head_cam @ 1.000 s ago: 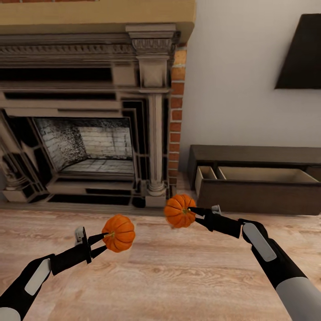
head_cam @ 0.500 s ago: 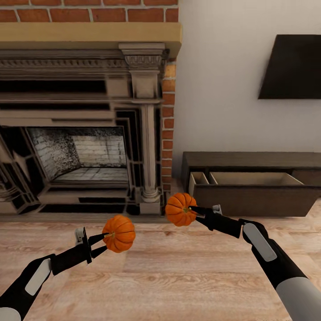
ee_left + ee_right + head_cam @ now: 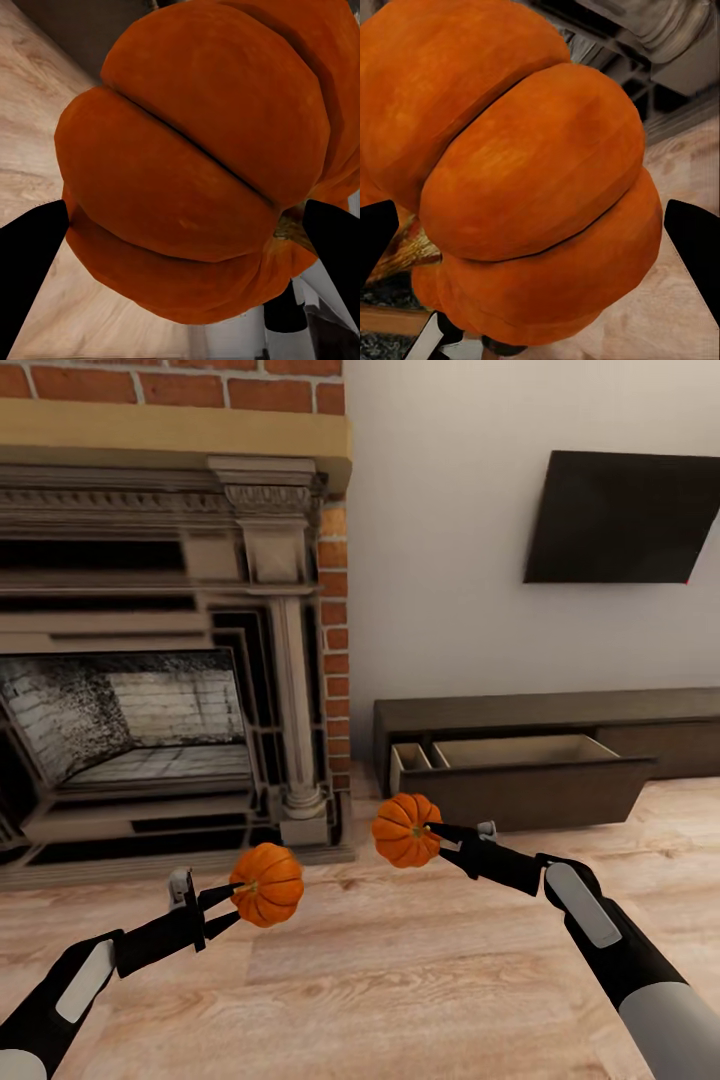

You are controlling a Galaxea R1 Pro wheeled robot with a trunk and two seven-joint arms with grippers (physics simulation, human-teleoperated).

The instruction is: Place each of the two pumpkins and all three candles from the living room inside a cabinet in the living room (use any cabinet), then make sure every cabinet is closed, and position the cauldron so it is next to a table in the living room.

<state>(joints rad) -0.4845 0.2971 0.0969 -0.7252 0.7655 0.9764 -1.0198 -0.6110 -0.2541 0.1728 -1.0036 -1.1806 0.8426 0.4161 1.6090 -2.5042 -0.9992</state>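
Note:
Each of my grippers carries one orange ribbed pumpkin above the wood floor. My left gripper (image 3: 232,903) is shut on one pumpkin (image 3: 266,884) at the lower left of the head view; up close that pumpkin (image 3: 202,165) sits between two black fingertips (image 3: 30,255). My right gripper (image 3: 432,834) is shut on the other pumpkin (image 3: 405,830), seen close as a pumpkin (image 3: 521,172) with its stem to one side. Beyond the right hand, a long low dark brown cabinet (image 3: 560,710) stands against the wall with one drawer (image 3: 515,752) pulled out, its pale inside showing.
A large brick and stone fireplace (image 3: 150,660) fills the left half of the head view, with a wooden mantel above. A dark flat screen (image 3: 620,518) hangs on the white wall over the cabinet. Open wood floor (image 3: 380,970) lies between me and the cabinet.
The whole head view has swung to the right: fireplace and cabinet slid left and more of the cabinet and screen show. Both arms keep the same pose with their pumpkins.

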